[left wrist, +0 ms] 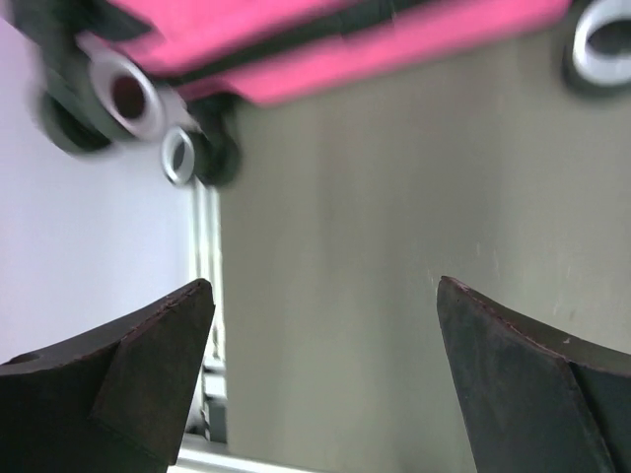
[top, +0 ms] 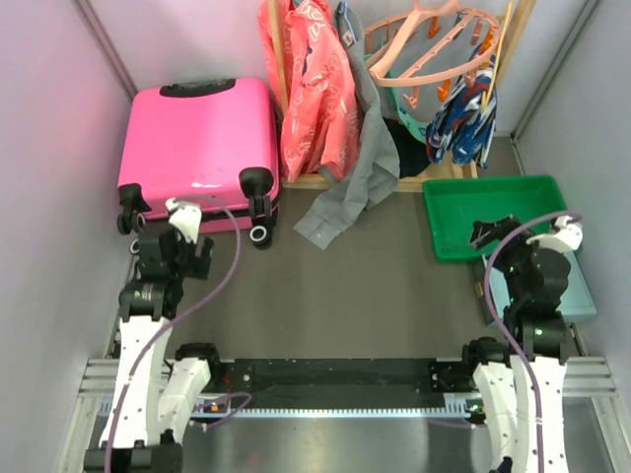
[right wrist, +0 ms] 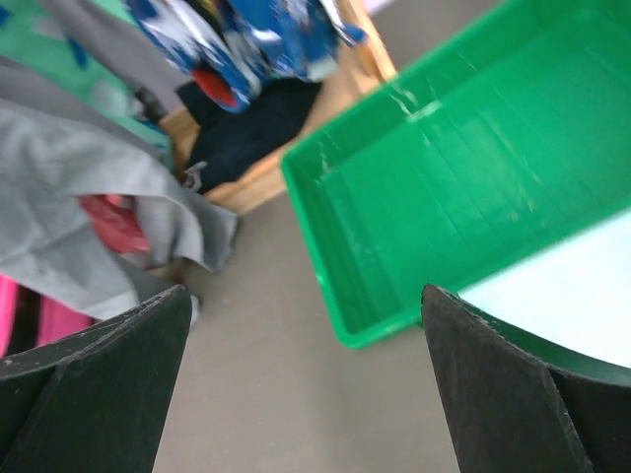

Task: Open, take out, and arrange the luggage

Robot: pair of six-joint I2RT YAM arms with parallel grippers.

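Your shut pink luggage [top: 197, 138] lies flat and is likely heavy, rigid and slick. Take its black handle [top: 197, 88], not the shell. Left gripper [left wrist: 320, 291] and right gripper [right wrist: 306, 291] both gape empty.

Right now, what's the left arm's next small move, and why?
Probably ease the left tool forward toward the luggage edge: the case lies shut, the tool is open and empty, and the wheels sit just ahead.
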